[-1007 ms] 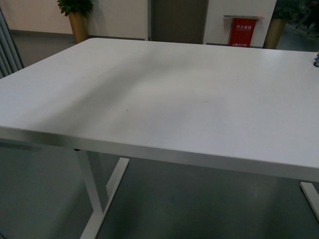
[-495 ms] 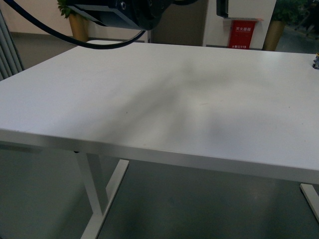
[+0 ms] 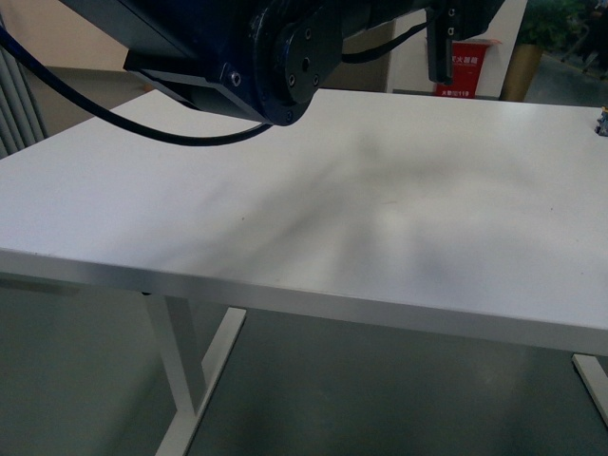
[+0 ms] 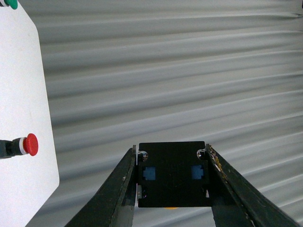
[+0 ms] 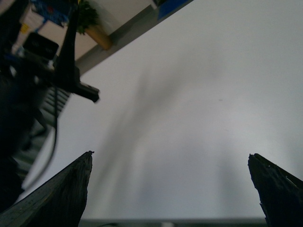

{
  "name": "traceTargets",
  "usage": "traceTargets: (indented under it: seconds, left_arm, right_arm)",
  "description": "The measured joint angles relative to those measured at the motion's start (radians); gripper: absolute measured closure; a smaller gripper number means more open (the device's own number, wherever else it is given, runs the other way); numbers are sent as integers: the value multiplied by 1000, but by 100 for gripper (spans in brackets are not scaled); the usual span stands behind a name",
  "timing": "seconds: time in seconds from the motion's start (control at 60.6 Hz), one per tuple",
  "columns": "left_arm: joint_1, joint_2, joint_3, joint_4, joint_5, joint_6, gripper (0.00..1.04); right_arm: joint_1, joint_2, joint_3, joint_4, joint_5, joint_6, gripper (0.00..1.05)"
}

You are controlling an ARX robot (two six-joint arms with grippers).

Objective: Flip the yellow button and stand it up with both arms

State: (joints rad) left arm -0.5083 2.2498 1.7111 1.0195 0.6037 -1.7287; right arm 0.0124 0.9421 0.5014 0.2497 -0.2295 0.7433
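In the left wrist view my left gripper is shut on the yellow button. Its black contact block with two blue squares faces the camera, and only a sliver of the yellow cap shows below it. It is held in the air beside the white table, in front of a ribbed grey wall. In the right wrist view my right gripper is open and empty above the table. In the front view a navy-blue arm with a round joint and black cable fills the top left.
A red-capped button lies on the table near its edge, and a green cap shows at the table's far corner. A small object sits at the table's right edge. A dark vertical part hangs at the top of the front view.
A navy-blue arm has come into the front view from the top and moved lower, now covering the upper left. Its shadow has spread over the table.
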Motion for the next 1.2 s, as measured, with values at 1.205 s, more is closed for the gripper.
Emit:
traceTargets:
  seconds: [1.205]
  left_arm:
    - [-9, -1, -11, -39, 10, 29, 69]
  right_arm:
    - [167, 463, 354, 421, 300, 499, 7]
